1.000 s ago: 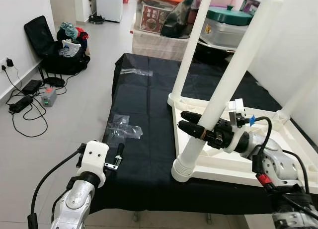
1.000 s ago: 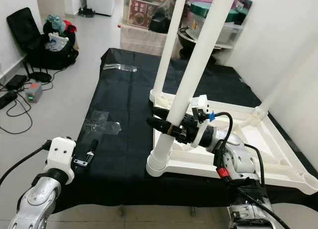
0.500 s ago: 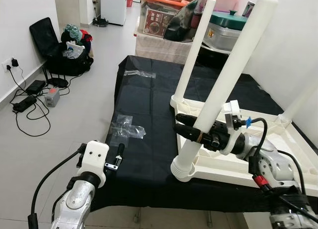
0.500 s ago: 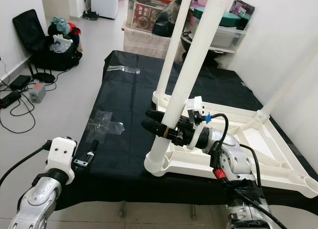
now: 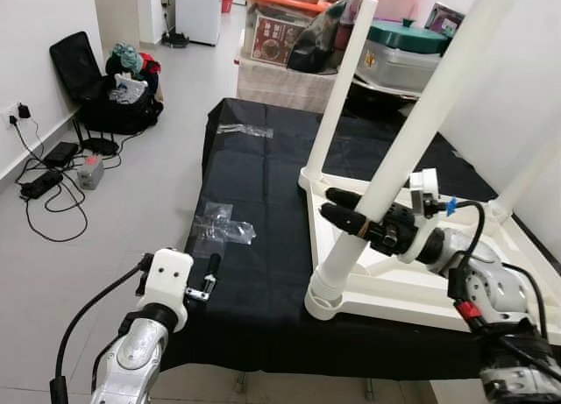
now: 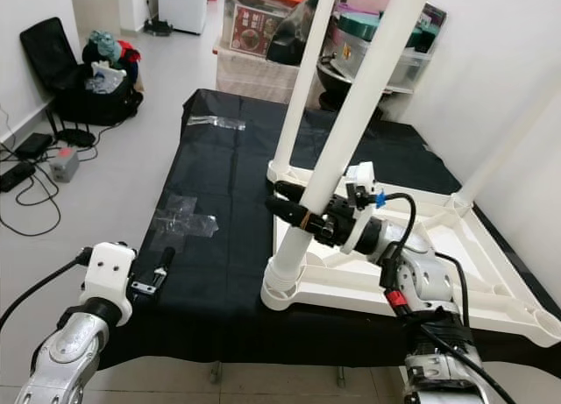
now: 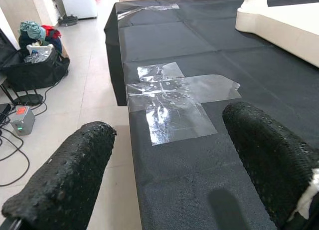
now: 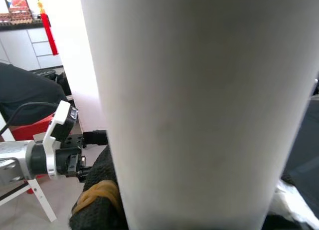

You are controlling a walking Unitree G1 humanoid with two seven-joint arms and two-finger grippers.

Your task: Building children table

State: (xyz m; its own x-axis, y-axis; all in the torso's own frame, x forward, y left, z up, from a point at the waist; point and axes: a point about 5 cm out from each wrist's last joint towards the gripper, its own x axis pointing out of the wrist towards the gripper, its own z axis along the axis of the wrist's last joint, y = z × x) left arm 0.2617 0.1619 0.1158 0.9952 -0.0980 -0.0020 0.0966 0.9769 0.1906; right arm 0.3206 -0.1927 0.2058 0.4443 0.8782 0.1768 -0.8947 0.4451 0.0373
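Head views: my right gripper (image 5: 344,213) clamped the near long white plastic table leg (image 5: 399,150) low, steadying it in the upturned white tabletop's (image 6: 491,292) corner socket; left wrist view: my left gripper (image 7: 169,177) hung spread, holding nothing, over the black cloth (image 7: 189,155); right wrist view: leg against fingers.

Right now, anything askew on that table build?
Yes: the near leg leans away from its corner socket on the upturned tabletop, while the far leg stands straighter. The right gripper is clamped on the leaning leg. The left gripper hangs open over the black cloth.
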